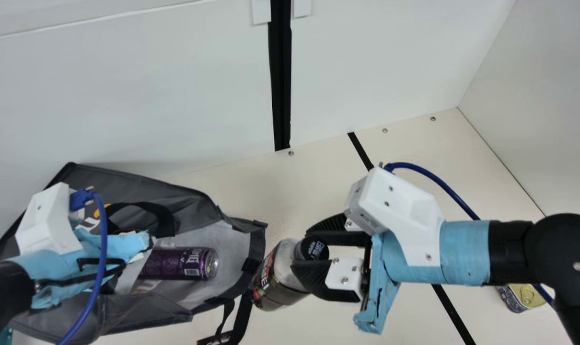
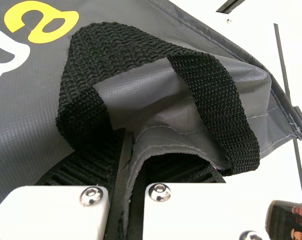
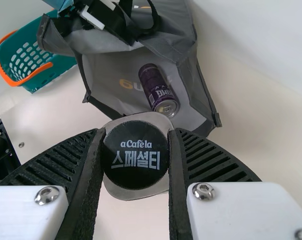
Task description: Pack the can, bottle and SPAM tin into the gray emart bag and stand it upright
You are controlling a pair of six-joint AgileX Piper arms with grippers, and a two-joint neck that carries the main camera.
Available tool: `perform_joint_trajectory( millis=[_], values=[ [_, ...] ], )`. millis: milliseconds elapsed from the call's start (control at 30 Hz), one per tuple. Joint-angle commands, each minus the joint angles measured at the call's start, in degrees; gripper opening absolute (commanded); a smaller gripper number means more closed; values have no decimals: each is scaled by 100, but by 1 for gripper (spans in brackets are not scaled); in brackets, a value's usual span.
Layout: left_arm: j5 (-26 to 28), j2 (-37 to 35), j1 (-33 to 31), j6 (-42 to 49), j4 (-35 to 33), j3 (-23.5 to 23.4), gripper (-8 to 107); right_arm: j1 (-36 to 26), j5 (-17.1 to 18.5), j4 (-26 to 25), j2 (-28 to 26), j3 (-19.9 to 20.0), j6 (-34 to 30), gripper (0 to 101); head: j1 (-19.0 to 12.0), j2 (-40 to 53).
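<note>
Firstly, basket (image 3: pixel 63 69): teal, orange handle, seen by the right wrist view past the bag.

Left gripper (image 2: pixel 131 167): fingers closed down to a fold of gray fabric, the left wrist view showing the pinch; black handle (image 2: pixel 215 97) looped beside it.

Bag (image 1: pixel 141 184): on its side, mouth facing the bottle.

Can (image 1: pixel 175 263): purple, lying within, top end toward the mouth.

Bottle (image 1: pixel 283 282): slanted in the main view, base toward the mouth, cap (image 1: pixel 314 249) toward the right arm. Whether base and rim touch, cannot tell. The right wrist view looks straight onto the cap, can beyond; the long axis reads better in the main view.

Right gripper (image 1: pixel 303 251): the nearer for the bottle, its fingers parted by the neck's width and clamped about it. Next, by judgement: a push base-first along that axis, into the mouth, beside the can.

SPAM tin (image 1: pixel 527 297): on the tabletop (image 1: pixel 328 177), well apart, by the right arm; yet to be packed.
</note>
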Motion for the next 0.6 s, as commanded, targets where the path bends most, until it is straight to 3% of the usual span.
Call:
perform_joint_trajectory(
  millis=[0,167,567],
  values=[
    [0,0,0,0,0,0,-8,-11,14,90,61,-4,-98,0,-130,-5],
    [0,0,0,0,0,0,-8,2,-22,271,250,-3,-321,0,-130,-5],
    [0,0,0,0,0,0,-8,828,-834,501,744,117,-598,0,-130,-5]
  ],
)
